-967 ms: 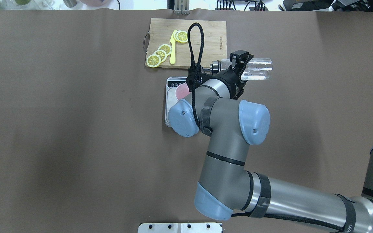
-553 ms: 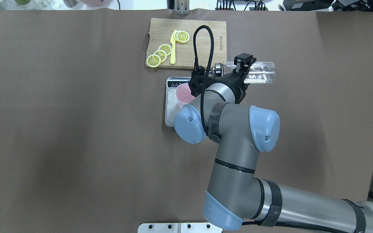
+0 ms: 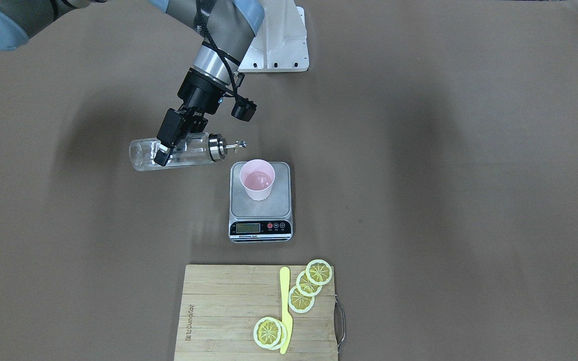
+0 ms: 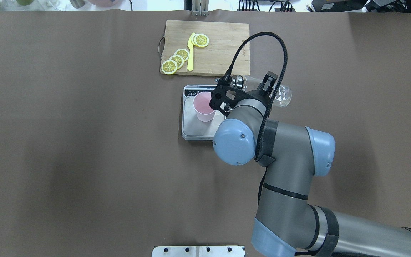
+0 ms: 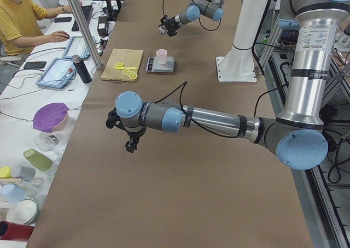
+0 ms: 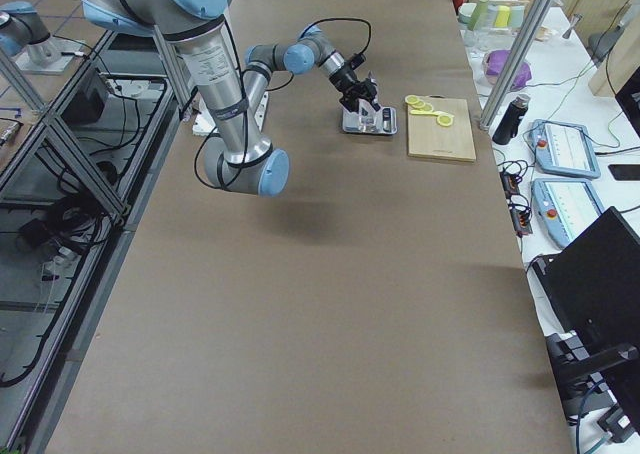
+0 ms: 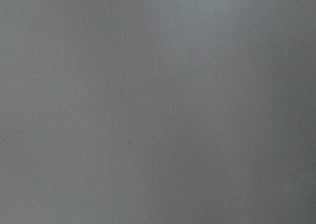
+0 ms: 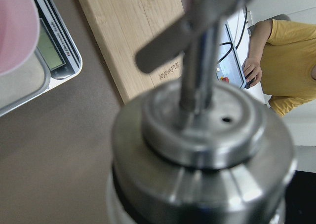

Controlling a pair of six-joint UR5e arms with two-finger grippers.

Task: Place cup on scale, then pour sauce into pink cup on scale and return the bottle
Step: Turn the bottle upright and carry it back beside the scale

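Observation:
The pale pink cup (image 3: 257, 185) stands upright on the silver scale (image 3: 281, 200), also seen from overhead (image 4: 203, 106). My right gripper (image 3: 164, 150) is shut on the clear glass bottle (image 3: 183, 149) and holds it almost level above the table. Its metal cap and spout (image 3: 234, 145) point toward the cup and stop short of the rim. From overhead the bottle (image 4: 280, 95) lies beside the scale (image 4: 194, 130). The right wrist view shows the cap (image 8: 197, 135) close up. My left gripper (image 5: 131, 145) hangs over bare table far away; I cannot tell its state.
A bamboo cutting board (image 3: 219, 306) with lemon slices (image 3: 309, 288) and a yellow knife (image 3: 285, 306) lies beyond the scale. The right arm's wrist (image 4: 236, 141) hangs over the scale's near corner. A person (image 5: 22, 24) sits at the table's far side.
My right arm has swung right and back with the bottle. The spout has edged closer to the cup, which now shows whole from overhead.

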